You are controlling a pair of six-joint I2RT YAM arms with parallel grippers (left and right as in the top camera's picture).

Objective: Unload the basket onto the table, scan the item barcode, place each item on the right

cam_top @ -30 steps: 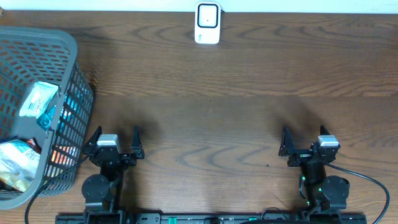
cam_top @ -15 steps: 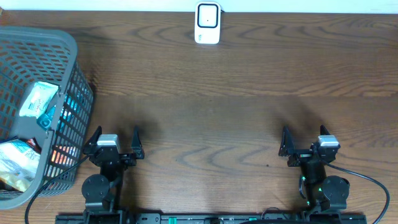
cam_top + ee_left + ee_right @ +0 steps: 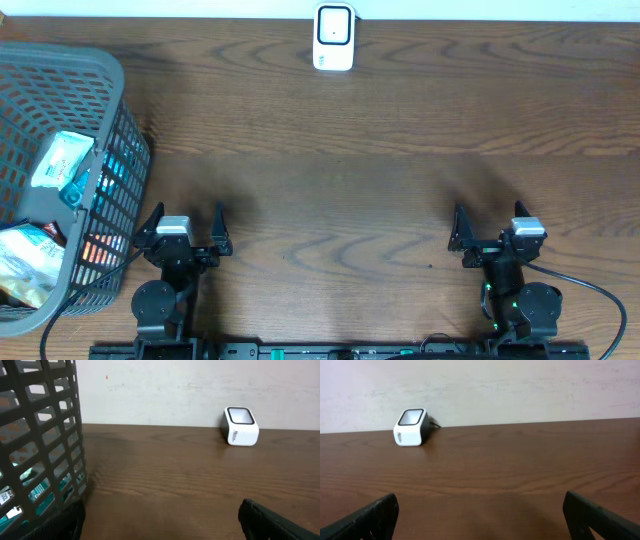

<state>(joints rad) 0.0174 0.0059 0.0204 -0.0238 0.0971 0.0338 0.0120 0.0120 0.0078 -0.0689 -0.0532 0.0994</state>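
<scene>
Quick status from my end. Both my left jaws and right jaws are spread wide apart with nothing in them. They sit at the near edge of the dark wooden surface point(image 3: 350, 170), one near-left and one near-right, well apart from each other. In my wrist views all I catch of myself is the dark tips of my fingers point(image 3: 272, 520) poking in at the bottom corners.

The stuff to scan is all in the grey mesh basket point(image 3: 128, 170) on the left side, just beside my left jaws. From above I can see a white and green packet point(image 3: 60, 160) lying against the basket's right wall. There's a small blue thing point(image 3: 78, 187) right under it and a crinkly snack bag point(image 3: 22, 262) nearer to me. I can't make out a barcode on any of them.

The barcode scanner point(image 3: 334, 37) is a small white box with a dark window. It stands at the far edge of the surface, about mid-width, well apart from the basket and from both jaws. My left wrist sees the scanner point(image 3: 241, 426) off to the far right, and my right wrist sees the scanner point(image 3: 411, 427) to the far left.
</scene>
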